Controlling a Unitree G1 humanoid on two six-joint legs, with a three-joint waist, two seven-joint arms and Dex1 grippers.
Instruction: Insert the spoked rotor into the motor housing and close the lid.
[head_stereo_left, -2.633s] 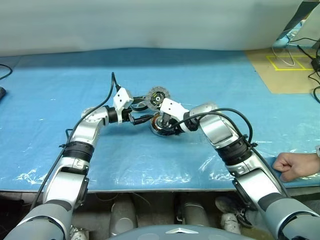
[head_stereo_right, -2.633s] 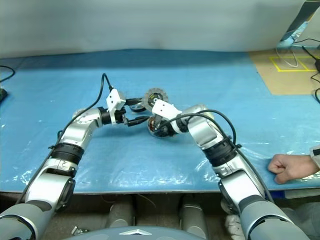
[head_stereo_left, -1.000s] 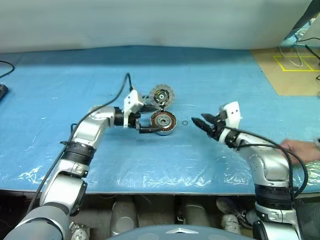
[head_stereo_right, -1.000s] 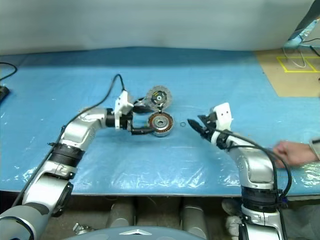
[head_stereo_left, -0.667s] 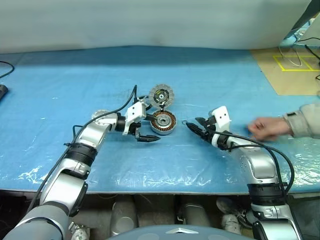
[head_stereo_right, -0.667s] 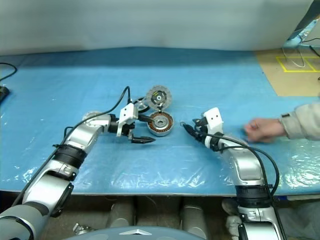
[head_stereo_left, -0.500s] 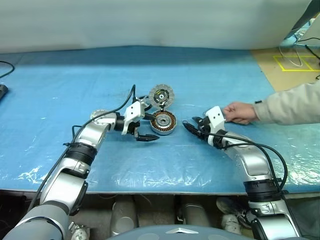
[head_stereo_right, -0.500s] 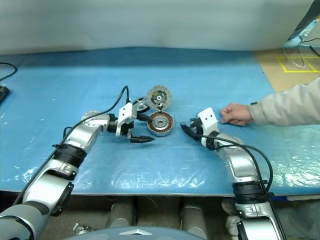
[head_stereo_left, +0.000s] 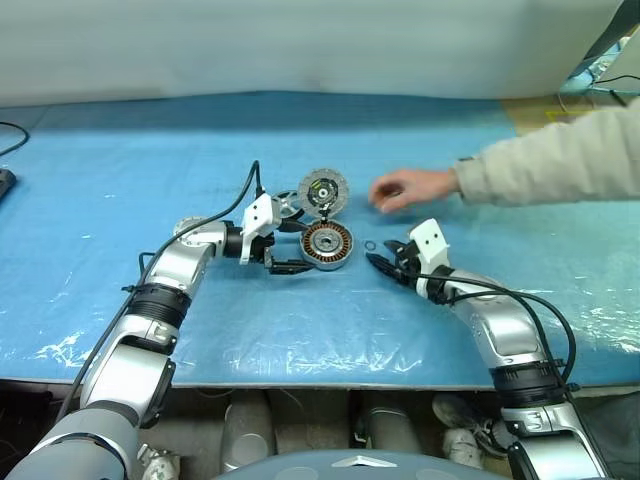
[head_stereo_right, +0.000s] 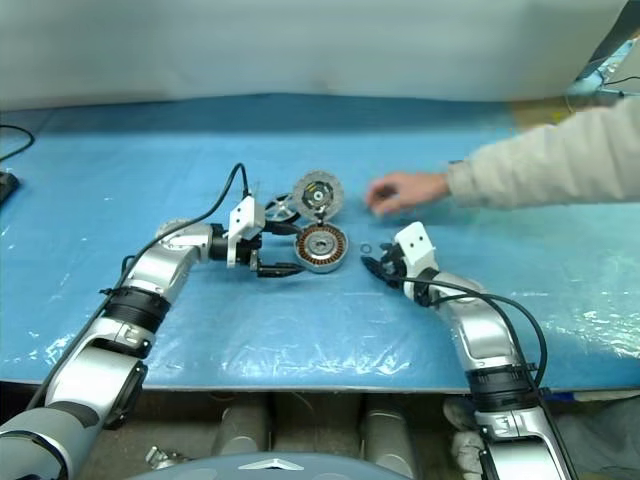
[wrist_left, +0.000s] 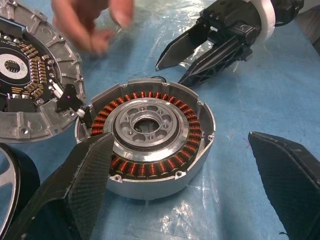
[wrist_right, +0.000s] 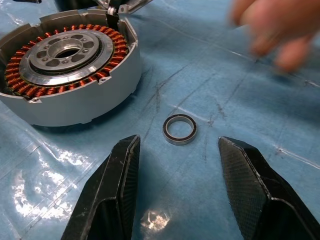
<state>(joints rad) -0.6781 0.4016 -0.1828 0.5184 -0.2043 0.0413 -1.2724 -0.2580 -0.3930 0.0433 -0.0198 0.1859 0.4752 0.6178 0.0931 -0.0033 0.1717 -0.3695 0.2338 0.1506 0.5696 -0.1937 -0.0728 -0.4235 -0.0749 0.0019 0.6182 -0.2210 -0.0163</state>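
The motor housing (head_stereo_left: 327, 245), a squat drum ringed with copper windings, sits on the blue sheet mid-table. My left gripper (head_stereo_left: 300, 247) is open, with its fingers on either side of the housing's left flank and not closed on it. The lid (head_stereo_left: 323, 190) leans tilted just behind the housing, its inner face with circuit parts (wrist_left: 30, 95) showing. A dark-rimmed edge of the spoked rotor (wrist_left: 22, 170) lies beside my left gripper. My right gripper (wrist_right: 178, 141) is open and low, right of the housing, holding nothing.
A small metal ring (wrist_right: 180, 129) lies on the sheet just ahead of my right gripper's fingers. A person's hand (head_stereo_left: 400, 188) on a beige sleeve (head_stereo_left: 550, 160) reaches in from the right, hovering near the lid. A black cable (head_stereo_left: 225, 215) arcs over my left arm.
The person's hand has swept in from the right edge to beside the lid. My right gripper has moved right, away from the housing, to near the small ring. My left gripper has shifted a few centimetres.
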